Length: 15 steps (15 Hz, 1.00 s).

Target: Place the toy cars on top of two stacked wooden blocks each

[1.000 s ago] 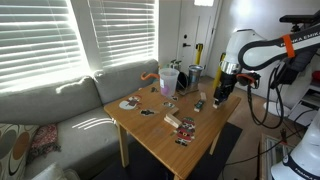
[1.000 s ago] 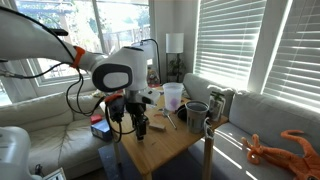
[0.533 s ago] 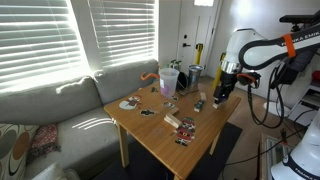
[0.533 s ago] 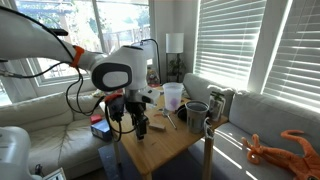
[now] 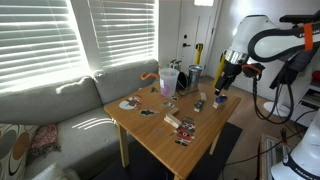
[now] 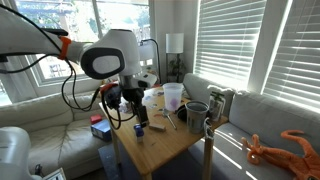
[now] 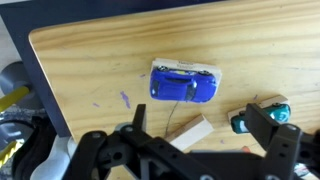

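The gripper (image 7: 198, 112) hung above the wooden table (image 7: 90, 60) with its two fingers (image 7: 135, 118) spread wide, holding and touching nothing. In both exterior views it (image 5: 221, 88) (image 6: 122, 104) stood clear of the tabletop.

In the wrist view the blue toy car (image 7: 183, 83) lay just beyond the fingertips, within the span of the jaws and nearer the finger at the picture's left. It sat on a pale base that showed around its edges. Its long axis ran roughly parallel to the line between the fingers; front and rear could not be told apart.

A pale wooden block (image 7: 190, 133) lay tilted between the fingers, and a small teal object (image 7: 262, 117) sat beside the other finger.
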{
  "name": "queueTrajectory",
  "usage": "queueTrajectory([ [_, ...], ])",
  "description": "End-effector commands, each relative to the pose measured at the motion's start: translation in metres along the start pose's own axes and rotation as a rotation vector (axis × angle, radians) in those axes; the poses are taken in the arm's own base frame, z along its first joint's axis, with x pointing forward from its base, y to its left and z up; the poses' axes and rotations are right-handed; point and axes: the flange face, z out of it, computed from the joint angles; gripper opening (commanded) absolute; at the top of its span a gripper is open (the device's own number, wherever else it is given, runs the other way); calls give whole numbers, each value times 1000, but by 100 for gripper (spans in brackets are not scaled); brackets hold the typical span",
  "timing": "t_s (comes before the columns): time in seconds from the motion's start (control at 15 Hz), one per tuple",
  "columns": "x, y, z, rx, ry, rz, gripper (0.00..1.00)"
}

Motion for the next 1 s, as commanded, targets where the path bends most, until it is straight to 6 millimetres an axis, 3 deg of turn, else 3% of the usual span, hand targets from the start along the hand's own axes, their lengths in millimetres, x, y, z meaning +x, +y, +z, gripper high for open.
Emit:
queueTrajectory([
  [0.0,8,-19,-18,-50,25,-131,100],
  [0.33,17,-53,-19,-60,41,-330,100],
  [0.4,21,-56,-20,-35,56,-268,100],
  [0.47,11,-48,-19,-46,45,-271,100],
  [0.8,18,-54,-18,-45,47,-277,100],
  [0.93,22,-59,-10,-18,56,-362,100],
])
